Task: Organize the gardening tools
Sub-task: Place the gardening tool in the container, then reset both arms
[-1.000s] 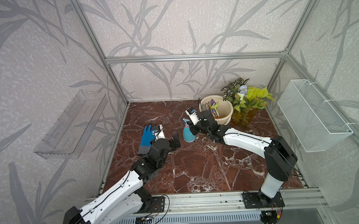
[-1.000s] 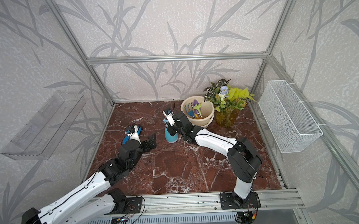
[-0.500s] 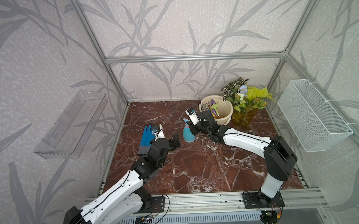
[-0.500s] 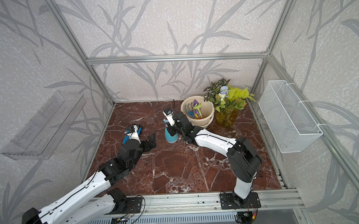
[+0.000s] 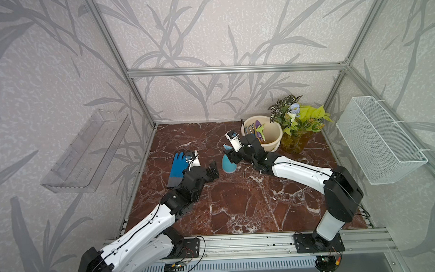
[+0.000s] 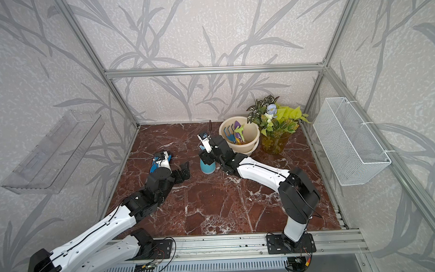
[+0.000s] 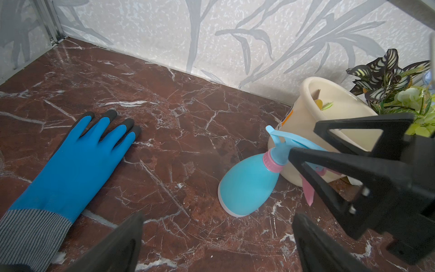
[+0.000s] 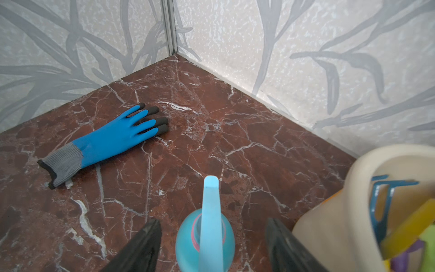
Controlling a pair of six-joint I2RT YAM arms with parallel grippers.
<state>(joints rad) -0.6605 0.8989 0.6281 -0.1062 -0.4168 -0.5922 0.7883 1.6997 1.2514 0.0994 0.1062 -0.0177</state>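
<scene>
The gardening tools [image 6: 235, 133] stand bunched inside the cream plastic bucket [image 6: 255, 140], which sits at the back of the table [image 5: 238, 198] toward its right corner. Among them are a blue three-pronged fork [image 8: 381, 195] with thin flat tines, a purple trowel [image 6: 237, 124], a flat yellow piece [image 8: 409, 228] and a bit of green. The table is glossy red-brown marble veined in white. Just beside the bucket stands a smooth, pear-shaped teal spray bottle [image 5: 228, 165], upright, with a pink collar and a pale blue trigger head. The right gripper [image 8: 214, 221] straddles the bottle's top, its fingers [image 8: 141, 247] released, with a gap showing on each side. In both top views the right wrist covers part of the bucket's near rim. The left gripper [image 5: 214, 169] is high over the table between the bottle and a glove [image 7: 77, 164], fingers [image 7: 122, 245] spread wide and grasping nothing. The glove is blue and rubbery, with dark fingertips and a grey ribbed cuff, and lies flat near the left wall. A leafy plant [image 5: 298, 121] in an amber translucent pot [image 5: 295, 143] is against the bucket's right side. A white wire-mesh basket [image 5: 378, 141] hangs on the right wall and a clear plastic shelf [image 5: 85, 151] on the left.
</scene>
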